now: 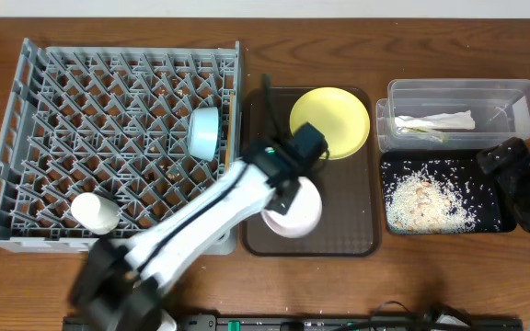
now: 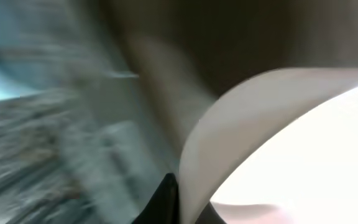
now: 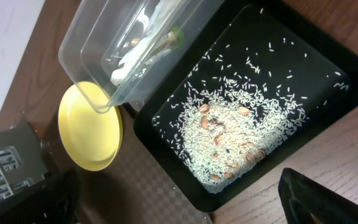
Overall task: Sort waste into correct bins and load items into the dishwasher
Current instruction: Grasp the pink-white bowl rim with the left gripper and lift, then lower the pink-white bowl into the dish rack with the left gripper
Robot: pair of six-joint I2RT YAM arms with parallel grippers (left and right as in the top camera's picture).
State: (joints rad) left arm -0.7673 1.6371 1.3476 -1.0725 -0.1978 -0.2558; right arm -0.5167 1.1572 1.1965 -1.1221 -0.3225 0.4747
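Note:
My left gripper (image 1: 288, 188) is shut on the rim of a small white dish (image 1: 297, 216) and holds it over the dark brown serving tray (image 1: 357, 234). The left wrist view is blurred; the dish (image 2: 291, 137) sits between the fingers (image 2: 179, 199). The yellow plate (image 1: 329, 121) lies on that tray. The grey dish rack (image 1: 109, 83) holds the light blue bowl (image 1: 205, 131) and another white dish (image 1: 95, 211). My right gripper (image 1: 523, 179) is open and empty by the black tray (image 3: 328, 56) with rice scraps (image 3: 235, 137). The clear tub (image 3: 92, 50) holds the tissue (image 1: 435, 120) and wrapper.
The clear tub (image 1: 513, 92) stands behind the black tray (image 1: 495, 221) at the right. The brown tray lies between them and the rack. My left arm reaches diagonally from the front left across the rack's corner. I cannot clearly make out the chopsticks.

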